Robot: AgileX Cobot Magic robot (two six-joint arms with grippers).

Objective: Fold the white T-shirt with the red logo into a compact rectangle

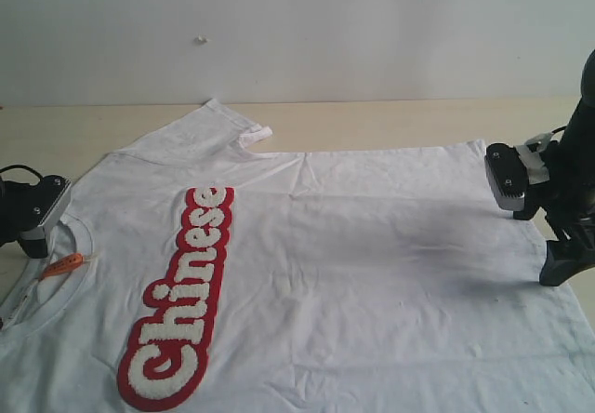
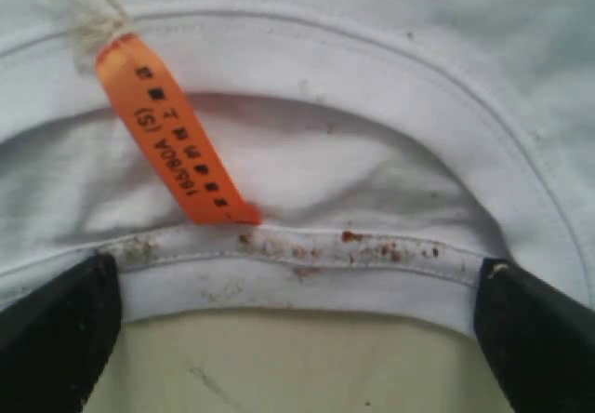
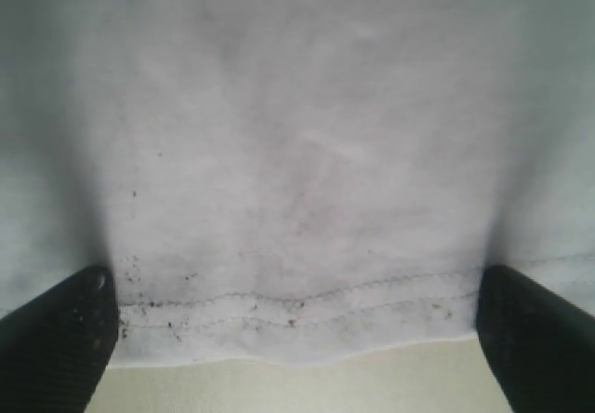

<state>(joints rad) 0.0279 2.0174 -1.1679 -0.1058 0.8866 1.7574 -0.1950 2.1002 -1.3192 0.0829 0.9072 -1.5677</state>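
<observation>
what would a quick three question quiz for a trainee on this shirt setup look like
1. True or false: the shirt is already folded in half.
2. The left gripper sits at the shirt's: A) collar B) sleeve C) bottom hem.
3. Fill in: the colour of the tag is ____.
Key: 1 false; 2 A; 3 orange.

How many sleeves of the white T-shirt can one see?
1. One sleeve lies at the white T-shirt's far side, beyond the red logo. The other is probably outside the exterior view, at its near edge.
</observation>
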